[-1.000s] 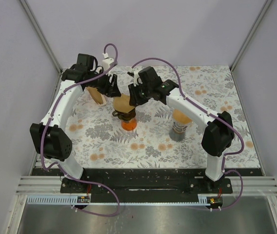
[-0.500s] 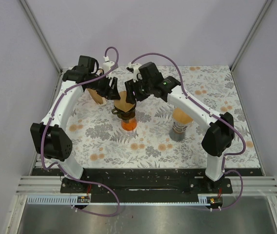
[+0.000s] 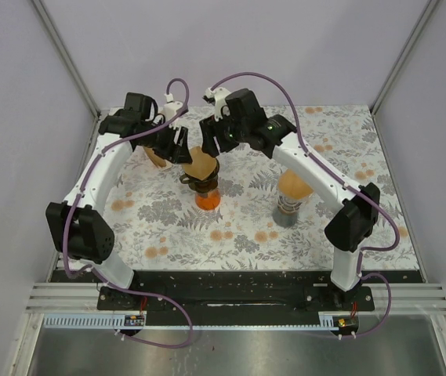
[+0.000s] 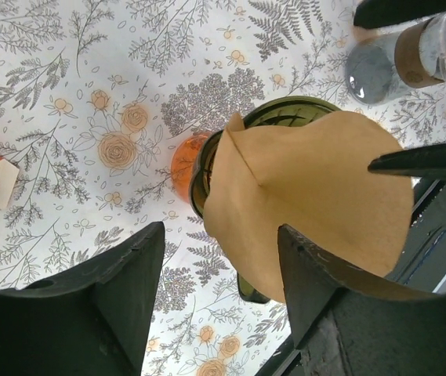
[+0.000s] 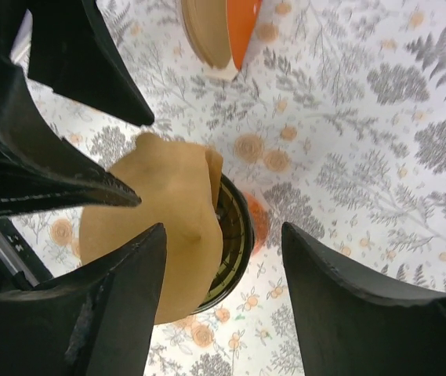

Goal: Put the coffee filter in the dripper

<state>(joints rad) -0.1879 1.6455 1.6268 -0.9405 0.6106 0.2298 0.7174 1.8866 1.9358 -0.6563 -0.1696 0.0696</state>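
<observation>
Top view: the dark olive-green translucent cone dripper (image 3: pixel 204 186) sits centre-left of the frame on a small orange round base (image 3: pixel 207 200), on the floral-print table (image 3: pixel 230 239). The brown paper cone filter (image 3: pixel 199 163) is in its mouth but tilted, leaning toward upper left. In the left wrist view the filter's wide edge hangs out past the rim toward lower right, w/ the far rim arc bare at top.

The left tool (image 3: pixel 177 146) is just left of the filter and the right tool (image 3: pixel 212 142) just right. Both have jaws spread wide, gripping nothing I can see. In the right wrist view one left-tool fingertip lies over the filter's top edge; touching or not, can't tell.

The gap btwn the two tools is tight. An orange holder w/ tan paper stack (image 3: pixel 157 157) is just beside the left tool, upper left. A grey cup w/ tan paper on top (image 3: pixel 288 205) is right of centre, under the right forearm. There's open table along the bottom strip and the upper right corner. The left elbow is near the left wall.
</observation>
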